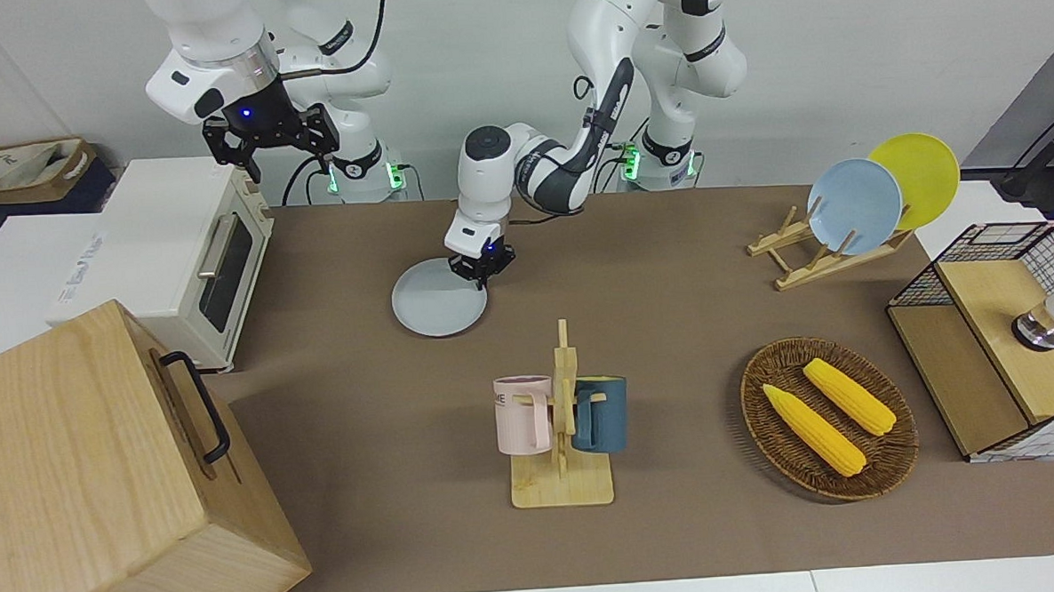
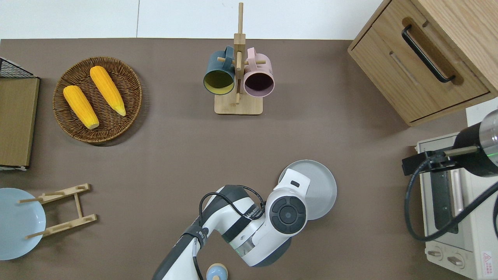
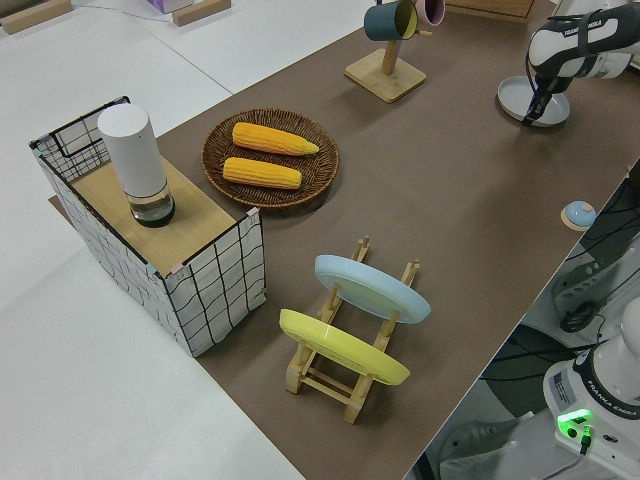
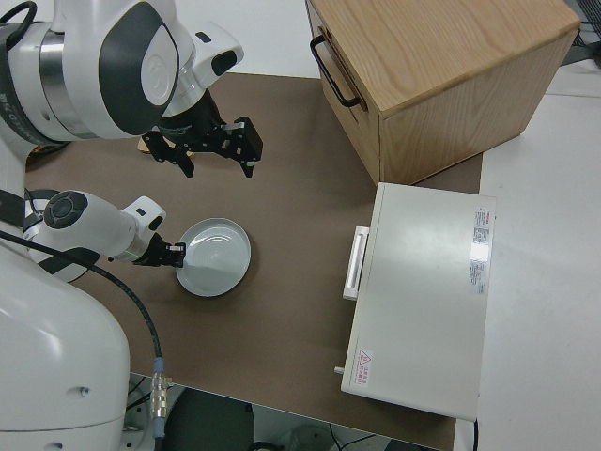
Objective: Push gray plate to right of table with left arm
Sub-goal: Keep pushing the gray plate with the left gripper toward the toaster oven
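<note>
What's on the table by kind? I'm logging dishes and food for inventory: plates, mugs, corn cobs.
Plates: 3 (gray plate, blue plate, yellow plate)
Mugs: 2 (pink mug, teal mug)
Corn cobs: 2 ()
Total: 7

Left arm [image 4: 94, 225] reaching in low, jaws down at the rim of the gray plate [image 4: 218, 258], on the side toward that arm's own end of the bench [image 4: 282, 329]. Touching the rim or just short of it: hard to tell; the jaws are shut. Plate lying flat on the brown sheet. White toaster oven [image 4: 423, 301] well apart from those jaws, plate between the two, oven handle [image 4: 355, 263] turned toward the plate. Wooden cabinet [image 4: 441, 75] with black handle [image 4: 333, 70] close beside the oven. Right arm [image 4: 113, 66] parked, jaws spread wide, holding nothing.
</note>
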